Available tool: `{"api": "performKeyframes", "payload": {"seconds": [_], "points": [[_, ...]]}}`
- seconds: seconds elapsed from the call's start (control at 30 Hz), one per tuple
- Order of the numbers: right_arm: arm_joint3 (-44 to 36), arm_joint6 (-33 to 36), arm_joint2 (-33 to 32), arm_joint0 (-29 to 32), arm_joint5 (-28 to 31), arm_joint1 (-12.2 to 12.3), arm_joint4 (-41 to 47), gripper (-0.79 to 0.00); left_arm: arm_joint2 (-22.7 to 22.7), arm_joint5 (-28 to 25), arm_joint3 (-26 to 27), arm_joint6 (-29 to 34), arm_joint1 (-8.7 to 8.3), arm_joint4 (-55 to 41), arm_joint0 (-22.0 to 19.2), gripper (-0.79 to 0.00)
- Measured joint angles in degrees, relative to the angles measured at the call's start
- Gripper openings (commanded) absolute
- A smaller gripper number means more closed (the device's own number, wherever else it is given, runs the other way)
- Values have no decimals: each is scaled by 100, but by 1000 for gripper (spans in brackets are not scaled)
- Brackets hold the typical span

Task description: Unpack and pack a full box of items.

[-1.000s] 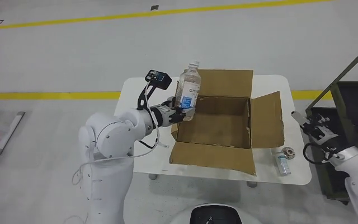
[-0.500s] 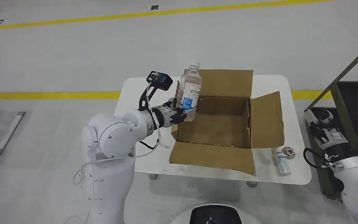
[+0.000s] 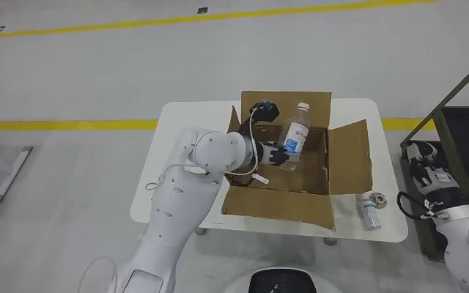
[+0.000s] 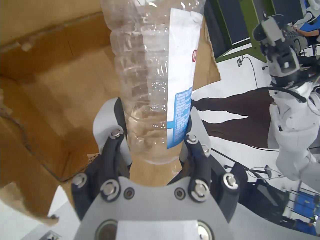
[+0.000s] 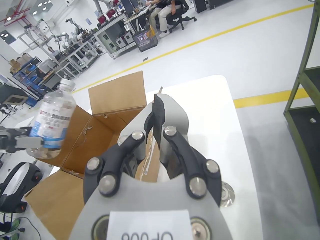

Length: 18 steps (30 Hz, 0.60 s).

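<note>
You're mid-pack, I'd say: your left claw (image 4: 152, 119) is clamped on the base of the clear plastic water bottle (image 4: 150, 51), which hangs tilted over the open brown cardboard box (image 3: 278, 205). Next up, lower it inside and let go. The right claw (image 5: 156, 116) looks pinched shut and empty, off to the side.

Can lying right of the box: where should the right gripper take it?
Take the can across its mid-body, coming straight down. It lies on its side on the table, long axis running roughly toward the robot, so a pinch across its width looks best. A metal ring sits near its far end; keep off that.
</note>
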<state>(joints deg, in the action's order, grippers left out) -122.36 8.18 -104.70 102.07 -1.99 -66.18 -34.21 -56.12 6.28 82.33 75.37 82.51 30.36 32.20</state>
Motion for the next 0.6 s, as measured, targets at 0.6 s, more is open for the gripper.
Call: {"api": "performKeyframes", "payload": {"seconds": [0.6], "points": [[144, 353, -97, -80, 49, -33, 86, -785, -62, 22, -569, -400, 54, -648, 42, -785]]}}
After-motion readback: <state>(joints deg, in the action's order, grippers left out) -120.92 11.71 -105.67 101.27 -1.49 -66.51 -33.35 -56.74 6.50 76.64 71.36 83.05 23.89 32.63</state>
